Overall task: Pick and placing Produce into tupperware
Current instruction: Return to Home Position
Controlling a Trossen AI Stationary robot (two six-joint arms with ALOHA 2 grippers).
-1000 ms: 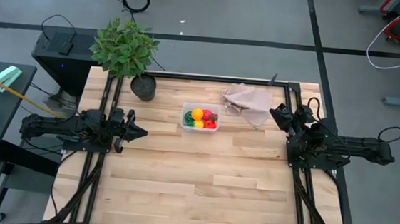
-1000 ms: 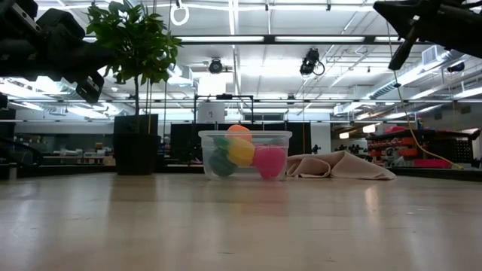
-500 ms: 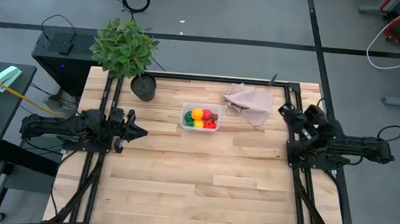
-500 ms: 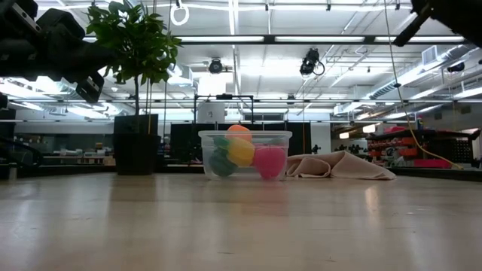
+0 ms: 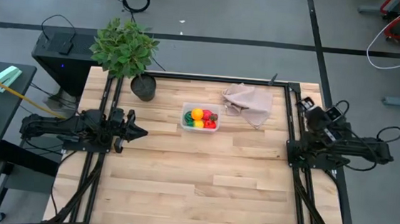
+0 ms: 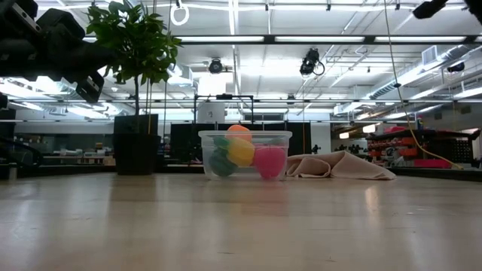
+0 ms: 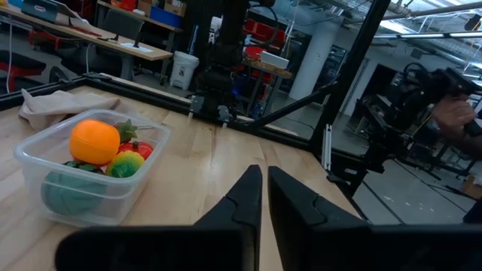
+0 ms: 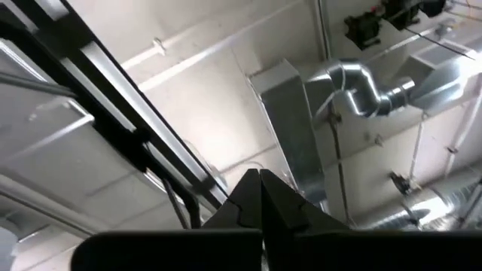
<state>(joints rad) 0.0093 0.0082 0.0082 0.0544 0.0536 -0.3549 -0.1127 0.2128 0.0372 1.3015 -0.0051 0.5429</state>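
Observation:
The clear tupperware (image 5: 200, 118) stands on its base on the table's far middle, also seen in the low view (image 6: 245, 154) and the left wrist view (image 7: 90, 169). The produce lies inside it: an orange fruit (image 7: 95, 141) on top, with yellow, red and green pieces (image 5: 199, 118) under and beside it. My left gripper (image 5: 141, 132) (image 7: 264, 172) hovers shut left of the box, pointing toward the table's right. My right gripper (image 5: 306, 104) (image 8: 260, 175) is shut, drawn back at the table's right edge and tipped up toward the ceiling.
A potted leafy plant (image 5: 125, 49) stands at the far left corner. A beige-pink cloth (image 5: 249, 101) lies crumpled right of the box. Bare wood (image 5: 202, 176) stretches across the table's near half. A person's hand (image 7: 456, 120) shows beyond the table's near edge.
My right gripper has pulled back toward the table's right edge, risen and tipped upward, leaving the top of the low view almost entirely. The left arm, the box and the produce have kept still.

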